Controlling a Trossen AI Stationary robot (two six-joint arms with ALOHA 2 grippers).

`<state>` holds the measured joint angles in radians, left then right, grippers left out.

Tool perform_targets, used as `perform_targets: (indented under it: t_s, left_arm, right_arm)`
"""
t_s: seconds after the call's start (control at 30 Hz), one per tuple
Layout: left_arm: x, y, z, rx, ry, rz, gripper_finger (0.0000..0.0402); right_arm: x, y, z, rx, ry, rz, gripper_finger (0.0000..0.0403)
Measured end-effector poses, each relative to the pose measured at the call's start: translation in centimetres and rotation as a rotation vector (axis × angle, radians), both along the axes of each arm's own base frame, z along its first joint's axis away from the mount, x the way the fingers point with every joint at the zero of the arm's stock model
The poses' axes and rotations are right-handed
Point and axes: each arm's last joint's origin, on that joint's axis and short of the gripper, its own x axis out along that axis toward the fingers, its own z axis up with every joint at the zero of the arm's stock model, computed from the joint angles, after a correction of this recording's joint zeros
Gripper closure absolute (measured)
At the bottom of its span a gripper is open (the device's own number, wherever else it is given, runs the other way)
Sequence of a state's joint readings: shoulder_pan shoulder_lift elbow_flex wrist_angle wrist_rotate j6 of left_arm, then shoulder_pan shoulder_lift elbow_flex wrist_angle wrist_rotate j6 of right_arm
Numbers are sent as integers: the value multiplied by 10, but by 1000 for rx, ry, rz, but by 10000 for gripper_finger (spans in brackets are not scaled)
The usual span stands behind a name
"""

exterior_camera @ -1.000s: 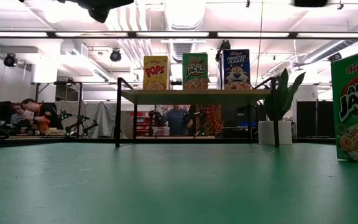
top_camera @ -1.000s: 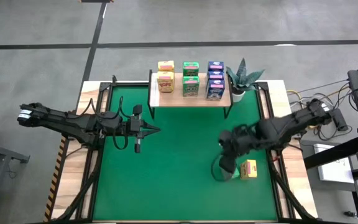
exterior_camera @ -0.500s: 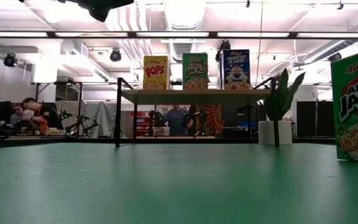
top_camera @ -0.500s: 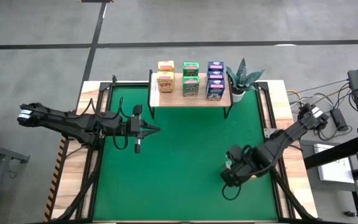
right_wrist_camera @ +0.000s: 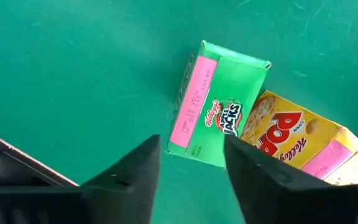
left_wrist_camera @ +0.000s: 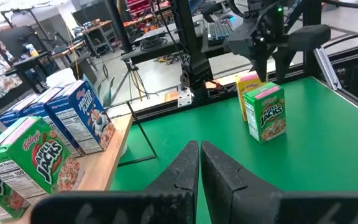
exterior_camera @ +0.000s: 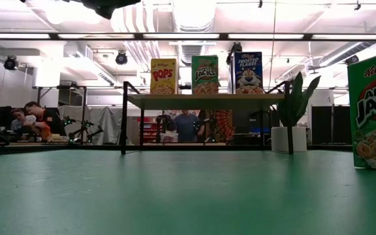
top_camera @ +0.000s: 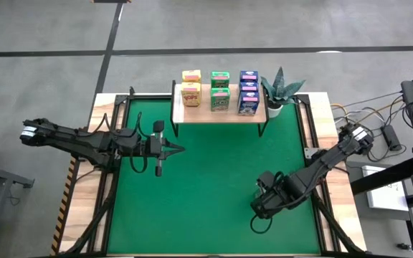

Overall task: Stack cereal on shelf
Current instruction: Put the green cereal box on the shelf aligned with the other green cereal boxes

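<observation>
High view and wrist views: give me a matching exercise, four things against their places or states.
Things
1. blue cereal boxes
2. green box
3. potted plant
4. left gripper

Places or states
A. shut, over the left half of the mat
B. on the mat beside a yellow box, below the open right gripper
C. in a row on the shelf
D. standing next to the shelf's end

Pairs: 1-C, 2-B, 3-D, 4-A
</observation>
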<state>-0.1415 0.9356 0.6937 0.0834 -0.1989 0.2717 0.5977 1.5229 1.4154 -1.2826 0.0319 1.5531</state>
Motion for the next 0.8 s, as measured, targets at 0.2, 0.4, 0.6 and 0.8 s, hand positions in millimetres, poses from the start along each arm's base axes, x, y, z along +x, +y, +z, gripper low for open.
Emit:
perform_targets:
  t_s: [0.2,0.4,0.6,0.8]
  left_arm:
    - [0,0,0,44,-2,-7,402]
    - [1,0,4,100,-33,-14,402]
    - [1,0,5,151,-45,-21,402]
    - [1,0,6,179,-56,-23,402]
  right_arm:
    - [-1,-2,-4,-36,-6,-22,152]
    - [-2,-3,-13,-66,1,-55,117]
    - [5,1,-23,-91,5,-58,130]
    - [11,5,-36,-110,33,-58,162]
